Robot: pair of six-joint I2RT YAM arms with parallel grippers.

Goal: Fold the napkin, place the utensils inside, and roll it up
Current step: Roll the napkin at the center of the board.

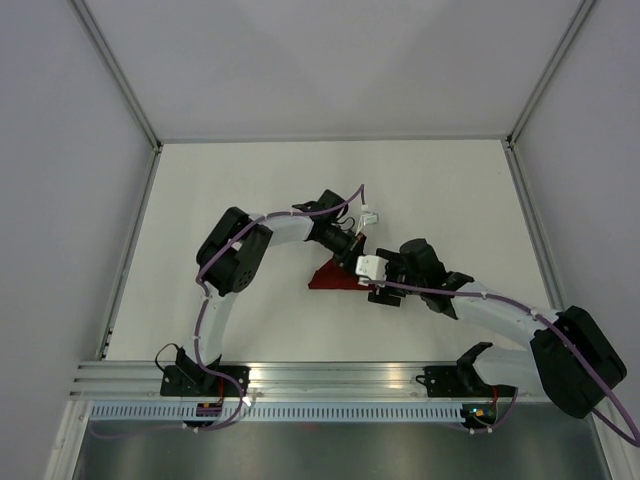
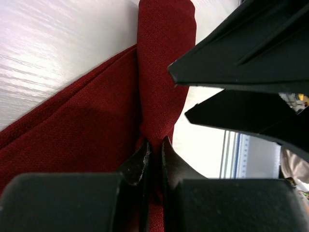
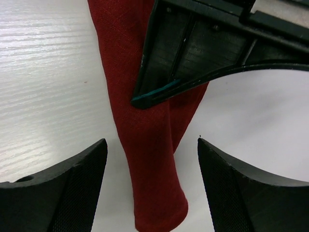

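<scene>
On the white table point(image 1: 420, 190), near its middle, the maroon napkin point(image 3: 147, 193) lies partly rolled into a narrow tube, with a flat, layered flap spreading off 1 side. Where tube and flap meet, the left gripper point(image 2: 154, 147) pinches the cloth, its 2 jaws almost together with fabric caught between them. Nearer the tube's rounded free end, the right gripper point(image 3: 152, 142) straddles the roll, its jaws spread wide, 1 on either side, both clear of the cloth
</scene>
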